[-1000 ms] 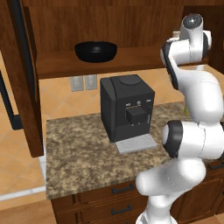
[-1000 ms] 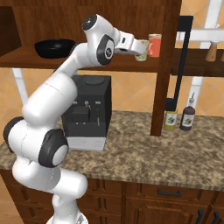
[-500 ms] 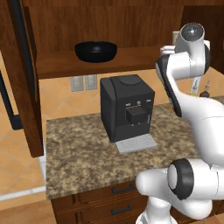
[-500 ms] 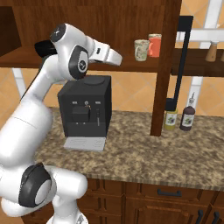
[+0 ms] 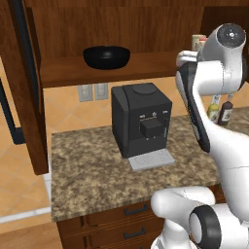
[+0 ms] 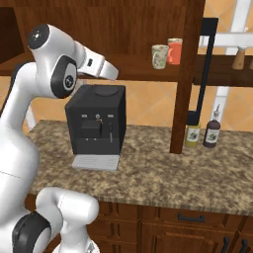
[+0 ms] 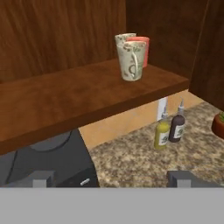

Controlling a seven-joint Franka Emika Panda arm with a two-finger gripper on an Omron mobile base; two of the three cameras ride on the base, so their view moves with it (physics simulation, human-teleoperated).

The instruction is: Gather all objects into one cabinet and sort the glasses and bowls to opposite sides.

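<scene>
Hand view puts the mugs at upper centre of the frame: a cream printed mug stands in front, a coral-orange mug just behind it to the right, and a second cream rim shows behind to the left. They crowd together on the cabinet shelf, near its right end, all upright. In the right base view the cream mug and the coral-orange mug sit at upper centre-right, close to the cabinet's vertical side panel. The black bowl lies at upper centre-left of the left base view, on the same shelf and well apart from the mugs. The dark wooden cabinet spans the top of that view, its door swung open along the left edge.

The tool has its two finger tips spread wide at the bottom of the hand view, with nothing between them; it hangs short of the shelf, over the coffee machine. That black coffee machine stands on the speckled desk below the shelf. Two sauce bottles, one yellow and one dark, stand side by side on the desk at lower right of the hand view, and a terracotta pot peeks in at the right edge.
</scene>
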